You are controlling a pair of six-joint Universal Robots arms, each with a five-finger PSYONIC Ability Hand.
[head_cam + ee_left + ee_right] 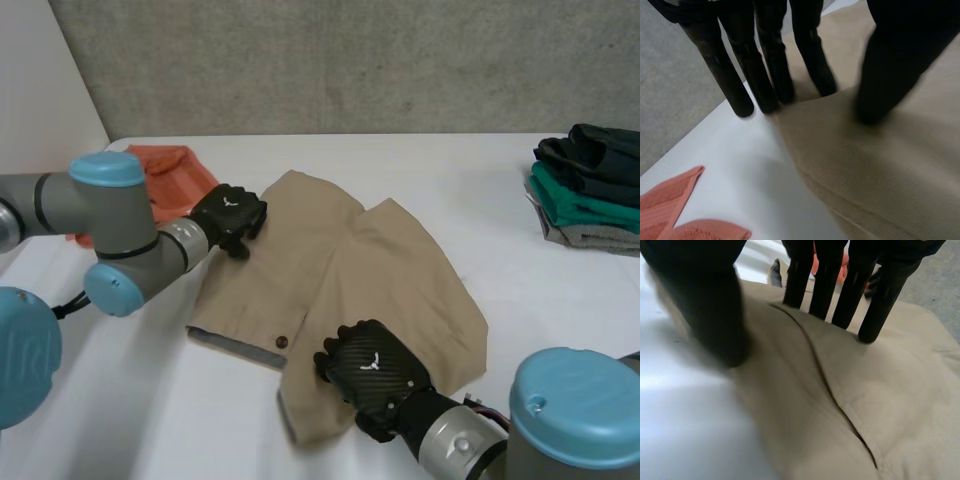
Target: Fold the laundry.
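Note:
A tan garment (370, 270) lies spread in the middle of the white table (450, 170), with a dark button near its front edge. My left hand (228, 215) rests at the garment's far left edge. In the left wrist view its straight fingers (767, 75) stand on the edge of the tan cloth (880, 170) and the thumb presses on the cloth apart from them. My right hand (370, 375) sits on the garment's near edge. Its fingers (860, 295) stand straight on the tan cloth (880, 385) along a seam, thumb at the cloth's border.
An orange cloth (170, 175) lies at the back left, close behind my left hand, also seen as the orange cloth (670, 210) beside the tan edge. A stack of folded dark, green and grey clothes (590, 185) sits at the table's right edge.

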